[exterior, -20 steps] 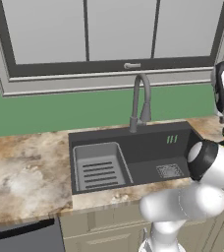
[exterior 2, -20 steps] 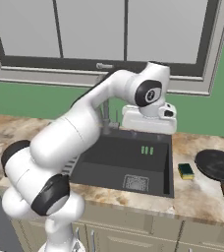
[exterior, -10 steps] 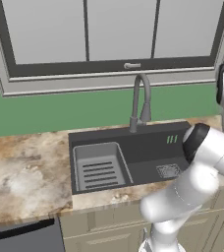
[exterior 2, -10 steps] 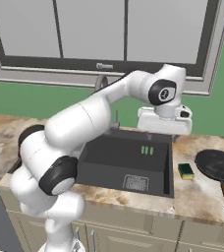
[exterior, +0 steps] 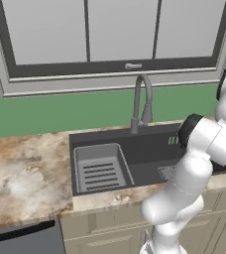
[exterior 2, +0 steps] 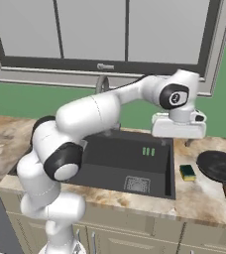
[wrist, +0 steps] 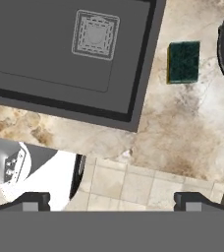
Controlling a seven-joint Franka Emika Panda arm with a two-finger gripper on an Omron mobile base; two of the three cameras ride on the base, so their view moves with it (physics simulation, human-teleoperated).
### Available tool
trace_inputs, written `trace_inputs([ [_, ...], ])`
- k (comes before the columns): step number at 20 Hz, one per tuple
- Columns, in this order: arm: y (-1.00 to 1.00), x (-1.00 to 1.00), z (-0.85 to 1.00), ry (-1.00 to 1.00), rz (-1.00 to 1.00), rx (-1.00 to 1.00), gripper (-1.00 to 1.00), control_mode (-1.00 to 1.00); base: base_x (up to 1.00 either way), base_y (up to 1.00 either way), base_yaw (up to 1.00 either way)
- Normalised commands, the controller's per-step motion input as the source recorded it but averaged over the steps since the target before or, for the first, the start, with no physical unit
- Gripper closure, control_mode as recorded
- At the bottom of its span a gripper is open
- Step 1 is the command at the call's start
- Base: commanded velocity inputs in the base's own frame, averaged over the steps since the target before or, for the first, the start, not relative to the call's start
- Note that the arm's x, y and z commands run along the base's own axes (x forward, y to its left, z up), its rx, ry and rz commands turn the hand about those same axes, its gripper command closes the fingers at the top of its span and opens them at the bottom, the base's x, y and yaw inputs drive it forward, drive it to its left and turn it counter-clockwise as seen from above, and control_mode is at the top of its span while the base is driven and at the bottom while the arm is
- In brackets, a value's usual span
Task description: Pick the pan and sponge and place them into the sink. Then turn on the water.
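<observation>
My jaws [wrist: 112, 201] stand spread wide with nothing between them, their two dark tips far apart at the bottom of the hand view. I hang above the right edge of the sink [exterior 2: 170, 163], over the strip of marbled worktop [exterior 2: 199, 196] that separates the basin from the things I am after. The sponge [exterior 2: 187, 172] lies flat on that worktop just right of the sink's rim, green side up in the hand view [wrist: 184, 61]. The pan [exterior 2: 219, 166] sits a little farther right, near the sponge but apart from it, handle pointing toward the near edge of the worktop. In the basin, the drain grate [wrist: 95, 34] lies at the right, the ribbed rack insert [exterior: 99, 167] at the left, and the faucet [exterior: 141, 101] rises behind.
</observation>
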Motion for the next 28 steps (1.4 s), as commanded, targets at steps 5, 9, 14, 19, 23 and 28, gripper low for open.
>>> trace_inputs([
  [5,-0.36,0.08,-0.15,0.03,0.09,0.00,-1.00,-1.00,0.00,0.00,0.00],
  [9,-0.40,0.04,-0.14,0.03,0.08,0.00,-1.00,-1.00,0.00,0.00,0.00],
  [14,-0.42,0.03,-0.13,0.01,0.06,0.00,-1.00,-1.00,0.00,0.00,0.00],
  [19,-0.42,0.04,-0.22,-0.01,0.04,0.09,-1.00,-1.00,0.00,0.00,0.00],
  [23,-0.42,0.01,-0.29,-0.03,0.03,0.15,-1.00,-1.00,0.00,0.00,0.00],
  [28,-0.34,0.06,-0.25,-0.01,0.03,0.10,-1.00,-1.00,0.00,0.00,0.00],
])
